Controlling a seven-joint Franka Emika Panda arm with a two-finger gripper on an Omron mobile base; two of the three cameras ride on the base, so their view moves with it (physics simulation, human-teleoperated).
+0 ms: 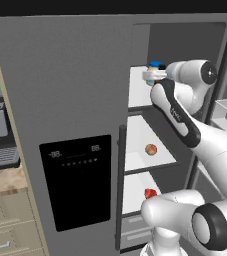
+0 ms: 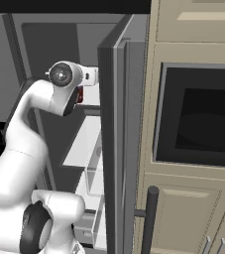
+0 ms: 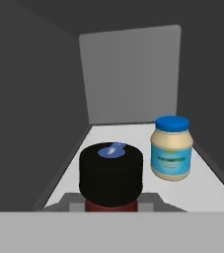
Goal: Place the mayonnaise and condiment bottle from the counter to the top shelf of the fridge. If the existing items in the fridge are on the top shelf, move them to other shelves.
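Observation:
In the hand view, a red condiment bottle (image 3: 111, 173) with a black cap stands upright between my fingers, and my gripper (image 3: 111, 203) is shut on it low over the fridge's white top shelf (image 3: 209, 190). The mayonnaise jar (image 3: 170, 148), cream with a blue lid, stands on the same shelf a little farther in and to the right, apart from the bottle. In the left base view my gripper (image 1: 150, 76) reaches into the top shelf (image 1: 137, 95) beside the mayonnaise jar (image 1: 155, 65). The right base view shows the red bottle (image 2: 80, 94) under my hand.
A round reddish fruit (image 1: 151, 149) lies on the middle shelf and a red item (image 1: 149, 193) on the lower one. The shut left fridge door (image 1: 60, 100) carries a black dispenser panel (image 1: 77, 180). The open right door (image 2: 115, 149) stands close beside my arm. An oven (image 2: 203, 116) is at right.

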